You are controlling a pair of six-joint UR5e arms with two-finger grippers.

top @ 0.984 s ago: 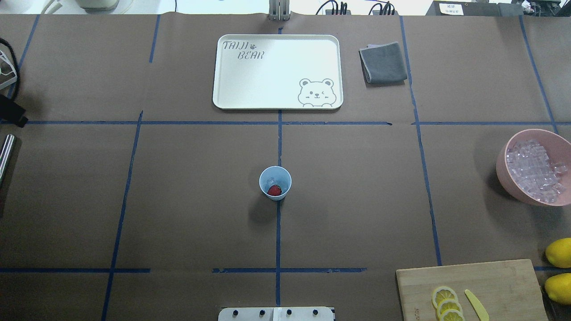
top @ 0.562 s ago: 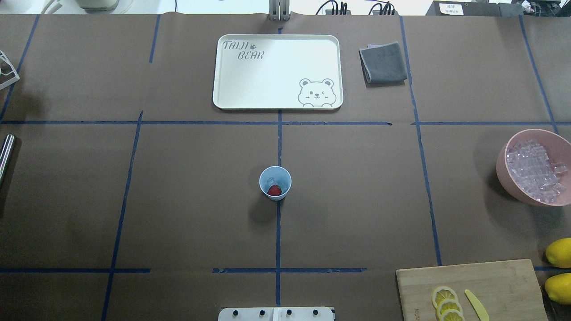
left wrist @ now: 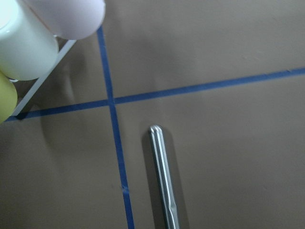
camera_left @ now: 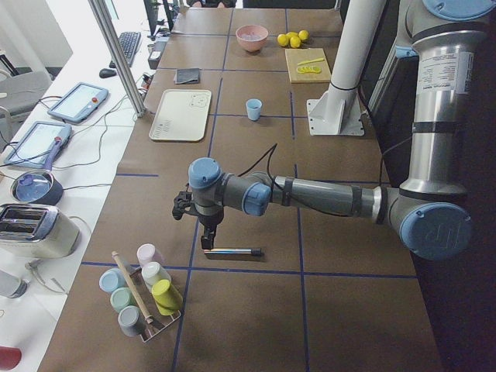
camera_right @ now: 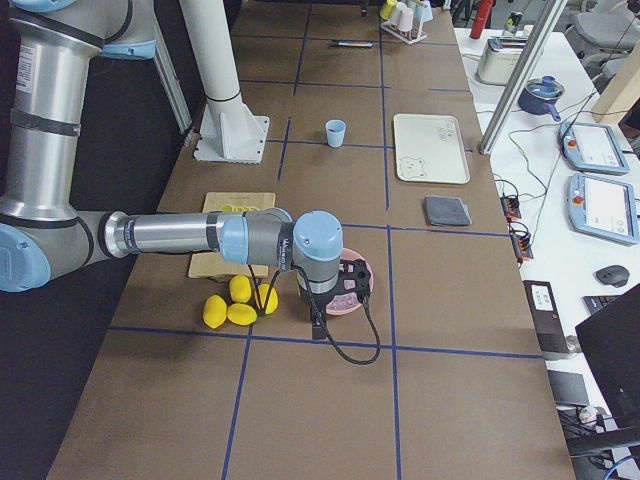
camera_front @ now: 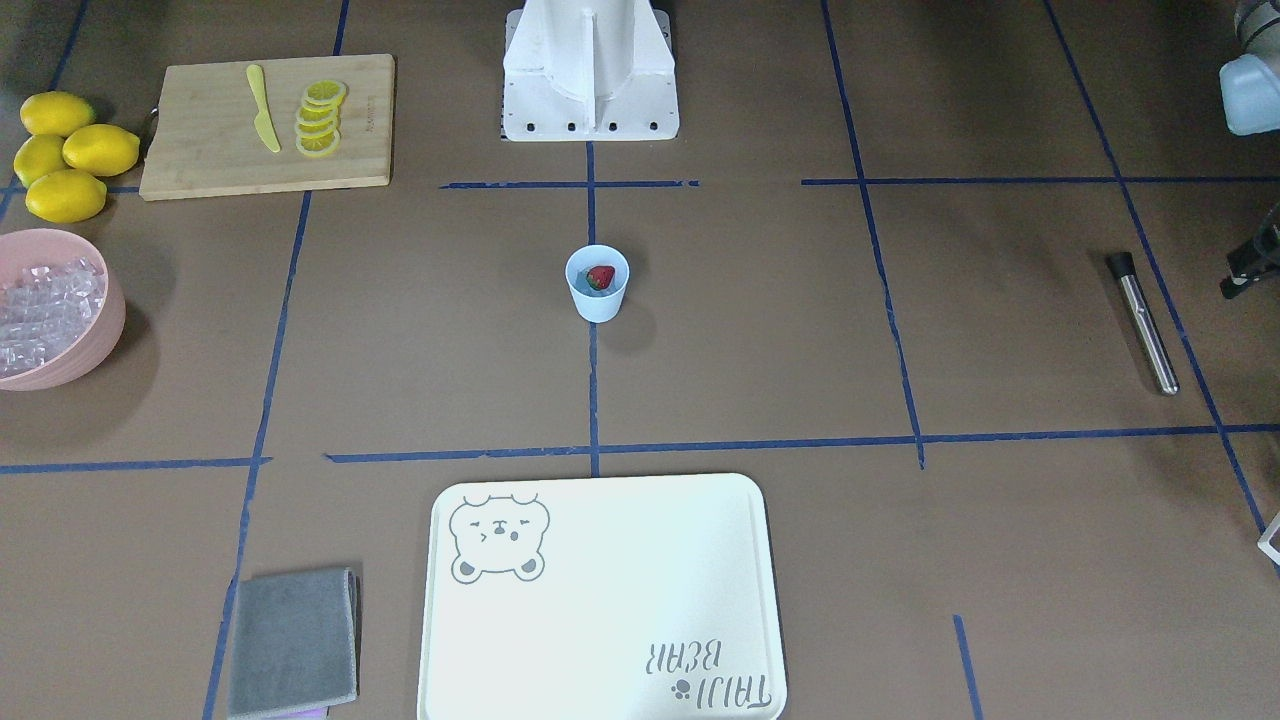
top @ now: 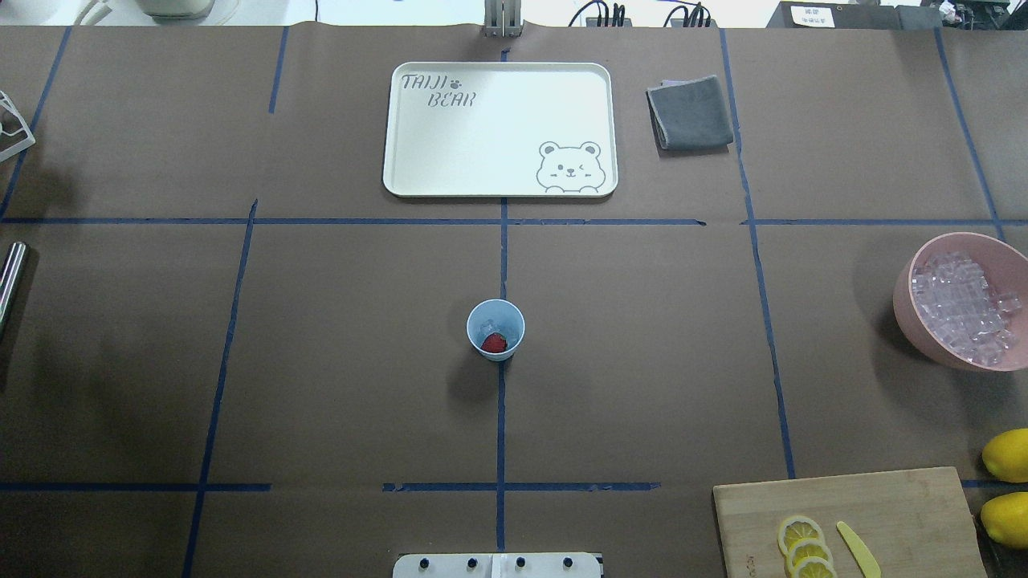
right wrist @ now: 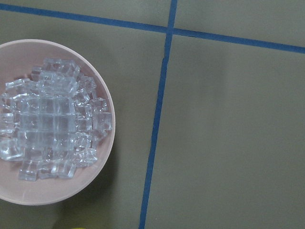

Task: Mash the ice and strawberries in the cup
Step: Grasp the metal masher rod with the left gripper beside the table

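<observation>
The pale blue cup (top: 495, 329) stands upright at the table's middle. Inside it lie a red strawberry (top: 494, 343) and a clear piece of ice (top: 487, 327). More ice (right wrist: 50, 119) fills the pink bowl (top: 907, 301) at the right edge. In the exterior left view my left gripper (camera_left: 206, 242) hangs just over one end of a steel rod (camera_left: 232, 251) lying on the table; it is open. My right gripper (camera_right: 318, 328) hovers beside the bowl, and it is open too.
A white bear tray (top: 498, 128) and a folded grey cloth (top: 691, 112) lie at the far side. A wooden board (top: 883, 506) with lemon slices and a yellow knife, plus whole lemons (top: 1008, 453), sits near right. A rack of cups (camera_left: 143, 298) stands by the rod.
A dark part of the left arm that showed at the overhead view's left edge one second ago has slid out of that view. The cup and its contents have stayed still.
</observation>
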